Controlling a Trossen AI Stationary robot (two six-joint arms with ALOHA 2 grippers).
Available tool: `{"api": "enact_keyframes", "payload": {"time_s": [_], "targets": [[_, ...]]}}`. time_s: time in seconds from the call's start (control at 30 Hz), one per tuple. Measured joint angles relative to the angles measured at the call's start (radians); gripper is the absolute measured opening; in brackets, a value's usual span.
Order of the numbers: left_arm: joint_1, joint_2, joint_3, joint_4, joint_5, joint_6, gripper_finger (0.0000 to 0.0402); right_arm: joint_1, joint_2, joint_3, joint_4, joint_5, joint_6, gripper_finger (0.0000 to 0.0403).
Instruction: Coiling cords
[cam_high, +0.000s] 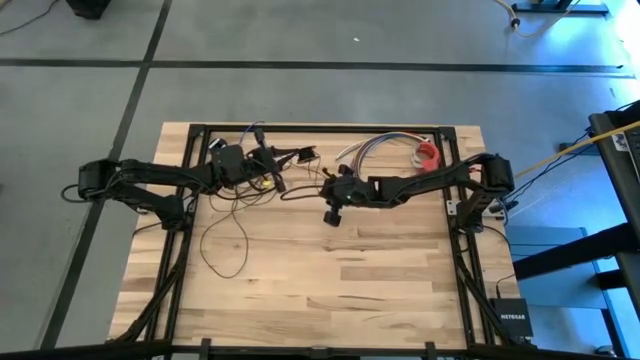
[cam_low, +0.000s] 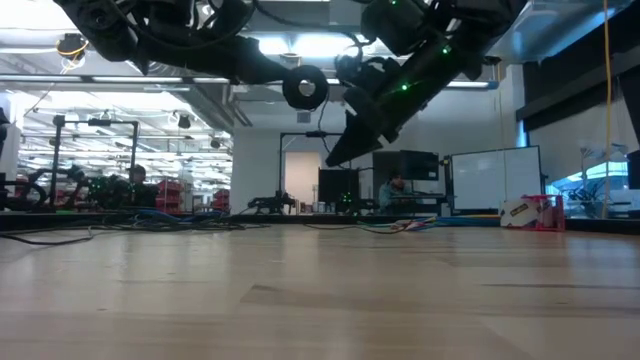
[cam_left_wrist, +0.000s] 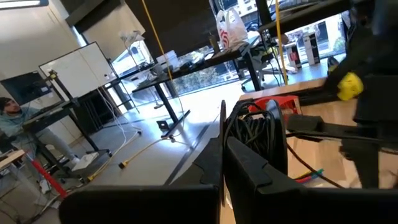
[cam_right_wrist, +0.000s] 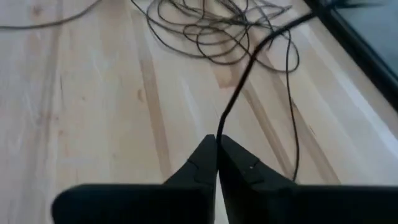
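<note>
Your right gripper (cam_right_wrist: 217, 142) is clenched on the cords (cam_right_wrist: 230, 112) above the table (cam_high: 340, 270). Your left gripper (cam_left_wrist: 222, 146) grasps a coiled bunch of them.

Dark brown-black cords (cam_right_wrist: 211, 37), pale striped wooden table (cam_high: 330, 270), black grippers, multicoloured wire bundle (cam_high: 375, 148), yellow cable (cam_high: 560, 157)

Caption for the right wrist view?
Right pincer shut on thin dark cord above the light wooden table.
</note>
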Motion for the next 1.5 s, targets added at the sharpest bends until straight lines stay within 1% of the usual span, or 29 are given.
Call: {"api": "enact_keyframes", "payload": {"time_s": [0.1,0.2,0.3,0.4,0.53,0.6,0.73,0.8,0.93,1.03,1.13,1.23,1.33,1.4,1.5], "targets": [[0.0,0.0,0.0,0.024,0.02,-0.038,0.0001,0.018,0.005,0.0,0.073,0.069,-0.01,0.0017],[0.0,0.0,0.0,0.074,0.098,-0.126,0.0001,0.023,0.007,0.001,0.142,0.151,-0.067,0.0007],[0.0,0.0,0.0,0.104,0.178,-0.197,0.0001,0.026,0.007,0.001,0.2,0.233,-0.108,0.001],[0.0,-0.004,0.0,0.094,0.223,-0.21,0.0001,0.027,0.007,0.001,0.172,0.338,-0.176,0.0007],[0.001,-0.023,0.001,0.053,0.225,-0.196,0.0001,0.044,-0.002,0.001,0.09,0.484,-0.212,0.0005],[0.002,-0.038,0.001,0.05,0.225,-0.199,0.0001,0.054,-0.013,0.001,0.066,0.523,-0.212,0.0006],[-0.007,-0.073,0.001,0.049,0.248,-0.21,0.0001,0.053,-0.015,0.001,0.008,0.533,-0.201,0.0003],[-0.017,-0.082,0.001,0.047,0.251,-0.212,0.0001,0.049,-0.014,0.0,0.012,0.511,-0.161,0.0004],[-0.029,-0.084,0.001,0.119,0.254,-0.225,0.0001,0.046,0.023,0.002,0.172,0.359,-0.153,0.0003],[-0.032,-0.084,0.001,0.171,0.252,-0.23,0.0001,0.047,0.054,0.002,0.297,0.314,-0.161,0.0003],[-0.031,-0.082,0.0,0.188,0.229,-0.228,0.0001,0.046,0.065,0.002,0.397,0.306,-0.175,0.0004],[-0.03,-0.061,0.001,0.185,0.158,-0.201,0.0001,0.054,0.066,0.002,0.458,0.298,-0.208,0.0003],[-0.025,-0.032,0.001,0.214,0.103,-0.191,0.0001,0.068,0.066,0.027,0.46,0.298,-0.26,0.0003],[-0.021,-0.012,0.001,0.245,0.094,-0.198,0.0001,0.078,0.07,0.052,0.453,0.304,-0.316,0.0003],[-0.01,0.014,0.001,0.262,0.089,-0.221,0.0001,0.086,0.072,0.09,0.401,0.355,-0.401,0.0003]]}}
